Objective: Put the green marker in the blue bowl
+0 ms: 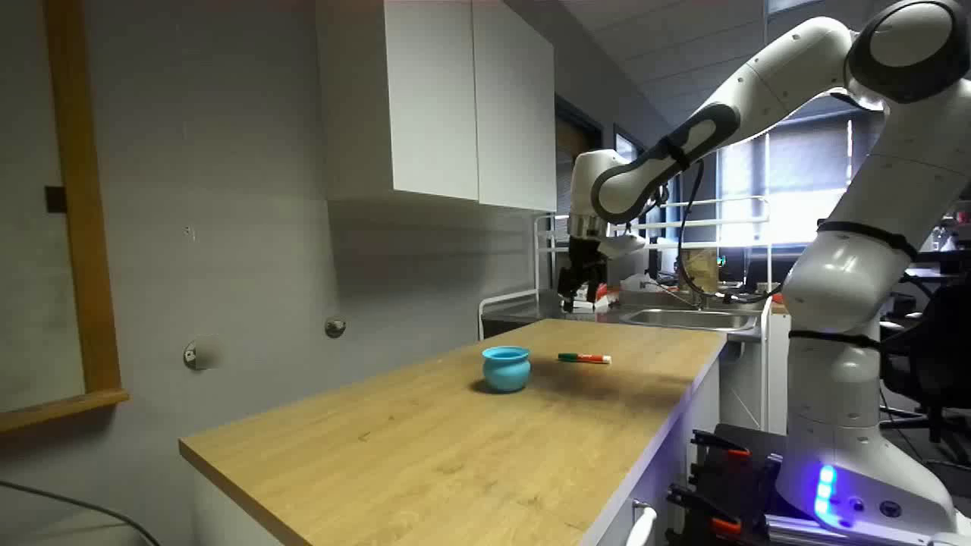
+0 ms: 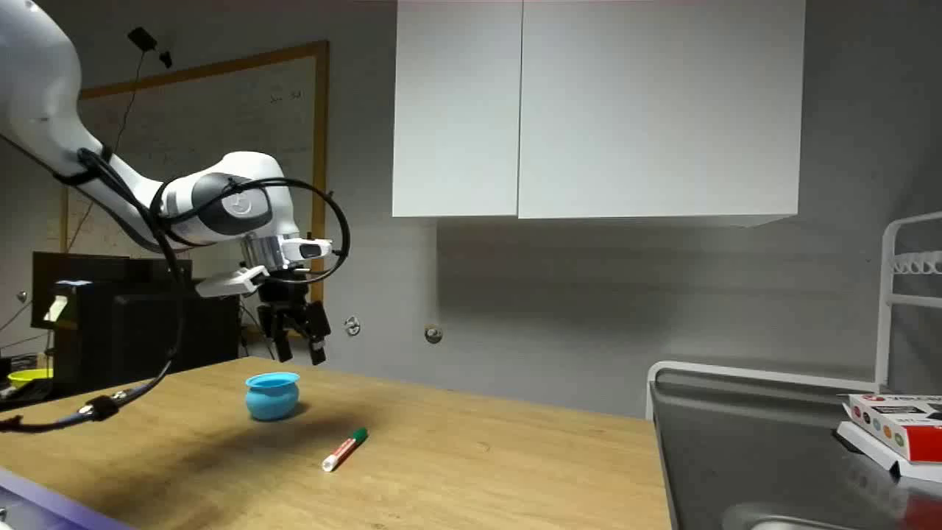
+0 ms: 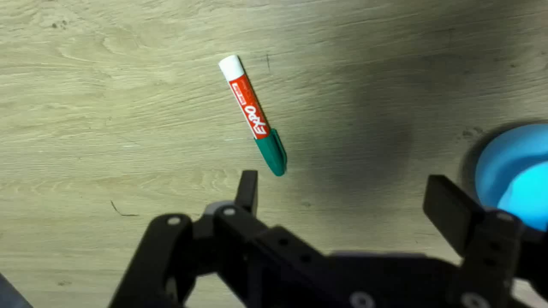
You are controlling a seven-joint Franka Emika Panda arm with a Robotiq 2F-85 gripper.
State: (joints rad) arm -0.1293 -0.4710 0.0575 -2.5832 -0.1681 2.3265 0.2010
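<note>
The green marker [image 3: 253,115] lies on its side on the bench [image 1: 425,455], near the blue bowl [image 1: 506,371] but not touching it, with its cap [image 3: 271,154] in place. Above the bench hangs the gripper [image 2: 302,353], released, its fingers [image 3: 449,211] spread wide with nothing between them; the pick is yet to be made. In the wrist view the marker sits outside the gap, nearer one fingertip [image 3: 247,186], while the bowl is partly hidden by the other finger, so the gripper probably needs to shift over before lowering. The marker should be light, stiff and hard to damage, though its barrel [image 3: 246,99] looks smooth and round and could roll or slip if nudged off-centre (the clip [image 3: 280,147] on the cap may check that). The best hold is likely at the middle of the barrel, over the red printed label [image 3: 250,107], with the fingers closing across its width; they stand roughly crosswise to it. Taking it by the cap risks pulling the cap off. Since the marker looks about as long as the bowl is wide, it will probably rest tilted against the rim [image 1: 505,358].
</note>
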